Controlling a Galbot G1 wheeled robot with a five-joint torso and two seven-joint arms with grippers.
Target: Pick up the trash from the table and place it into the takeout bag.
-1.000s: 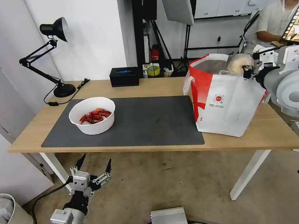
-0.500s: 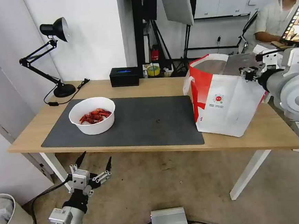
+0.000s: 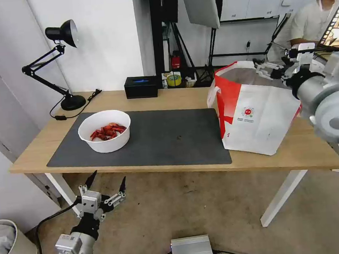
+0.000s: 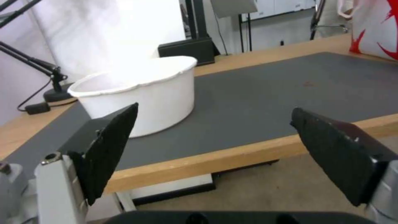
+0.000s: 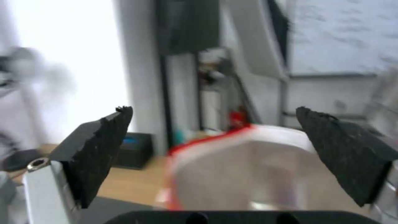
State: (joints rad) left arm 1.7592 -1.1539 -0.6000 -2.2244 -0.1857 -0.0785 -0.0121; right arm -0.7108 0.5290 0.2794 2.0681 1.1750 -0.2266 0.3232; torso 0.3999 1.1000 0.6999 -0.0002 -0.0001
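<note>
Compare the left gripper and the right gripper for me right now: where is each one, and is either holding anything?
The left gripper is in front of the table edge, near the white bowl; the right gripper is raised over the takeout bag mouth. The left gripper points up toward the desk front; the right gripper points across the bag's open top. Both are open and hold nothing.

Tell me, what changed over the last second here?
The right end effector let go of a pale wad it held over the takeout bag; the wad is gone, and it now hangs open above the bag's mouth. The left end effector stayed open in front of the table; the bowl stayed put.
</note>
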